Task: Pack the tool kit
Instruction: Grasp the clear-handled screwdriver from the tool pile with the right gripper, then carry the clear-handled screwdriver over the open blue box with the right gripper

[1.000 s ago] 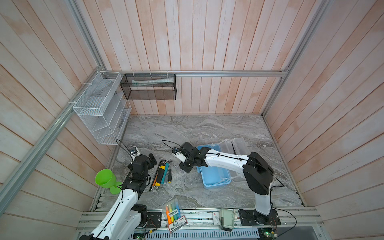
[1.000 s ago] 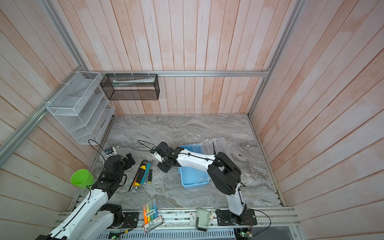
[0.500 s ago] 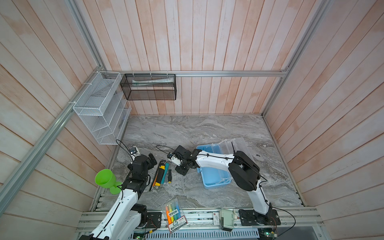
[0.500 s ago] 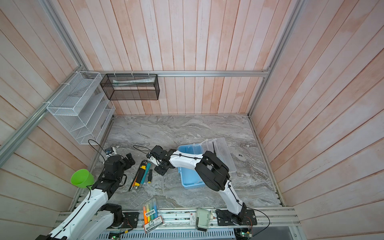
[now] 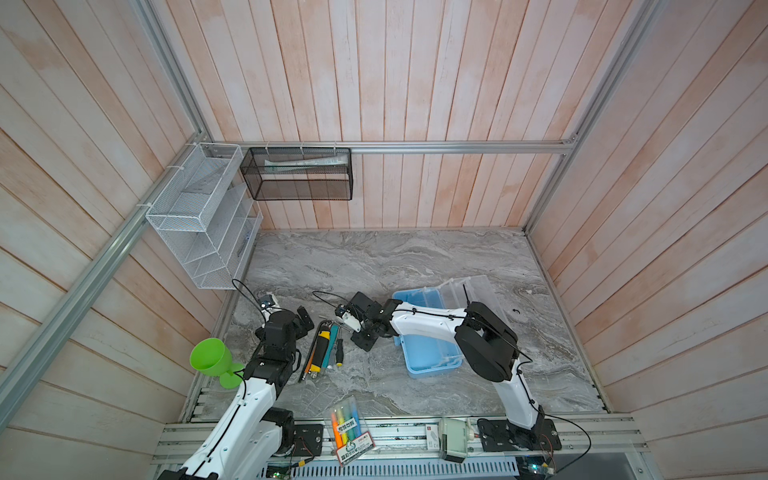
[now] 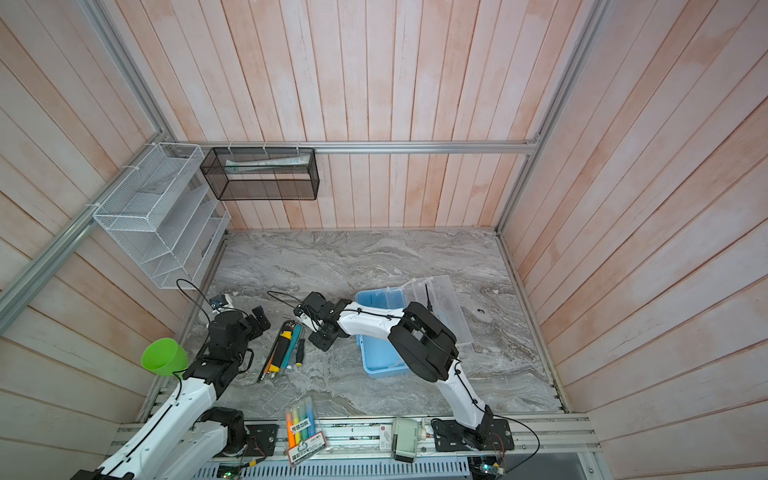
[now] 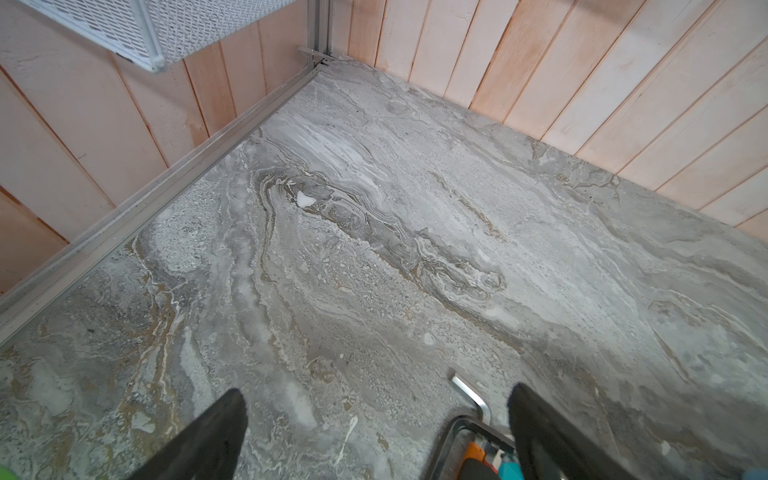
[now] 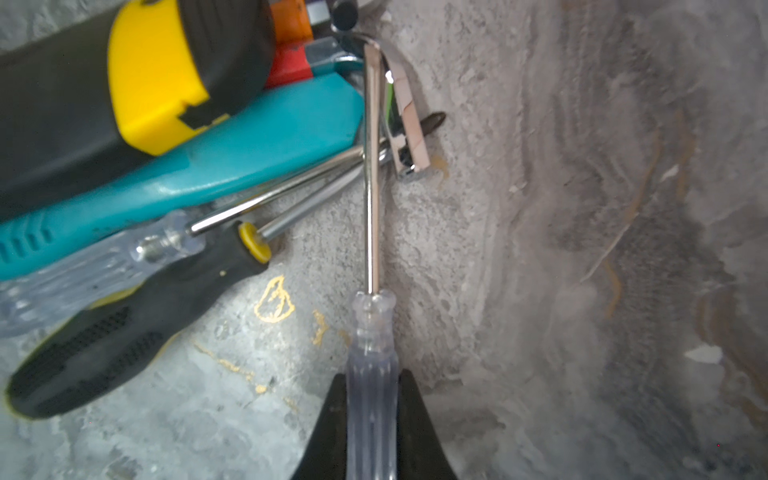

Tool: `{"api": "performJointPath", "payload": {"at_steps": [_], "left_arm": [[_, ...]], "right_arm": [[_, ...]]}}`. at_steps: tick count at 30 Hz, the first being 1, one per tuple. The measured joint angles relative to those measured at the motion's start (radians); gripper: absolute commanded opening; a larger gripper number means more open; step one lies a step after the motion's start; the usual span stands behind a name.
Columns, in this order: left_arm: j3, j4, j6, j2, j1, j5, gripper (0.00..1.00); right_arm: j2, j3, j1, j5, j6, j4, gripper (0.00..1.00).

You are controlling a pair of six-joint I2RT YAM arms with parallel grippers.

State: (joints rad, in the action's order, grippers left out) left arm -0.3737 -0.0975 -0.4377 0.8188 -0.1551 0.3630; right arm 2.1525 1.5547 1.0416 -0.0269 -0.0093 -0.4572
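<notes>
The tool kit's light-blue case [image 5: 428,353] [image 6: 380,357] lies open on the marble, with its clear lid [image 5: 469,291] folded back. Left of it is a pile of tools: a yellow-and-black tool [image 5: 321,351] [image 8: 158,83], a teal-handled one [image 5: 330,347] [image 8: 257,137], a small black-and-yellow screwdriver [image 5: 339,351] [image 8: 137,316] and hex keys [image 5: 328,323] [image 7: 469,392]. My right gripper [image 5: 352,332] [image 6: 309,330] [image 8: 371,380] is at the pile's right edge, shut on a clear-handled screwdriver [image 8: 370,332] whose shaft points at the hex keys. My left gripper [image 5: 305,321] [image 6: 262,319] [image 7: 376,399] stands open and holds nothing, just left of the pile.
A green cup [image 5: 210,357] sits by the left arm. A pack of highlighter pens [image 5: 349,428] lies on the front rail. On the walls hang a white wire rack [image 5: 203,220] and a black mesh basket [image 5: 299,174]. A small dark bit [image 5: 515,309] lies right of the case.
My right gripper has moved a little left at the edge of the tool pile and is closed on the clear-handled screwdriver. The left arm has stayed still.
</notes>
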Motion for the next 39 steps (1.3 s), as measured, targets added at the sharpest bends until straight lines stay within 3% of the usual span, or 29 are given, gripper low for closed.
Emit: {"api": "performJointPath", "payload": {"at_steps": [5,12,26,39], "left_arm": [[0.000,0.000,0.000,0.000,0.000,0.000,1.00],[0.000,0.000,0.000,0.000,0.000,0.000,1.00],[0.000,0.000,0.000,0.000,0.002,0.000,1.00],[0.000,0.000,0.000,0.000,0.005,0.000,1.00]], "right_arm": [[-0.028,-0.040,0.003,0.010,0.012,0.016,0.00],[-0.105,-0.094,0.002,0.044,0.046,0.008,0.00],[-0.409,-0.200,-0.056,0.068,0.104,0.019,0.00],[-0.740,-0.344,-0.232,0.183,0.161,-0.078,0.00]]}}
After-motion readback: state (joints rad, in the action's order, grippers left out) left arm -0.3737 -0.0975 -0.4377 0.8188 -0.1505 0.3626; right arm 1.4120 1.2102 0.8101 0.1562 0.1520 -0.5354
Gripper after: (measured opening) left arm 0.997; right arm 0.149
